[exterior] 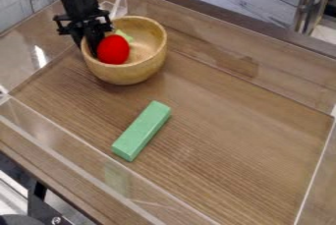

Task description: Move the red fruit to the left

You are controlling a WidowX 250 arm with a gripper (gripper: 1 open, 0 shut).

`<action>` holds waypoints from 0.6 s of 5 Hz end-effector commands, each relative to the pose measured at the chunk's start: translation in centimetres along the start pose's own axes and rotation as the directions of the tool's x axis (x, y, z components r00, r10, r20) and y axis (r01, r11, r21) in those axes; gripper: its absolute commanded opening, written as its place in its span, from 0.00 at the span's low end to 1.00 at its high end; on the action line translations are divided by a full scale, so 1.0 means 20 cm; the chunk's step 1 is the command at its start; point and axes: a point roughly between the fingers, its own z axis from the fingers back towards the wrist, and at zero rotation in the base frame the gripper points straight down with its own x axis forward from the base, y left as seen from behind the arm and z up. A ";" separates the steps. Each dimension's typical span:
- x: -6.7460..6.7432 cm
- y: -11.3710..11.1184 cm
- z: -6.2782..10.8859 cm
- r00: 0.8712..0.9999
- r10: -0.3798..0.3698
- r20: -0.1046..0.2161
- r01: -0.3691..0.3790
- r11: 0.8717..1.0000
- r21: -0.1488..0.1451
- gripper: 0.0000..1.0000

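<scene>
Gripper: clamped on bowl rim | Location: at wooden bowl's left rim, near table far-left corner | Progress: grasp made; leftward transfer and release judged outstanding

Just one black arm here, coming in from the top-left corner and pointing steeply down. The gripper sits at the low end, fingers looking narrowed rather than spread, though honestly it's too dark to be sure.
</scene>
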 end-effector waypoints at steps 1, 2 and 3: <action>-0.08 0.09 -0.04 0.999 0.013 -0.044 -0.011 0.999 0.043 0.00; -0.11 0.08 -0.04 0.998 0.019 -0.055 -0.016 0.999 0.050 0.00; -0.14 0.04 -0.06 0.996 0.072 -0.058 -0.069 0.996 0.051 0.00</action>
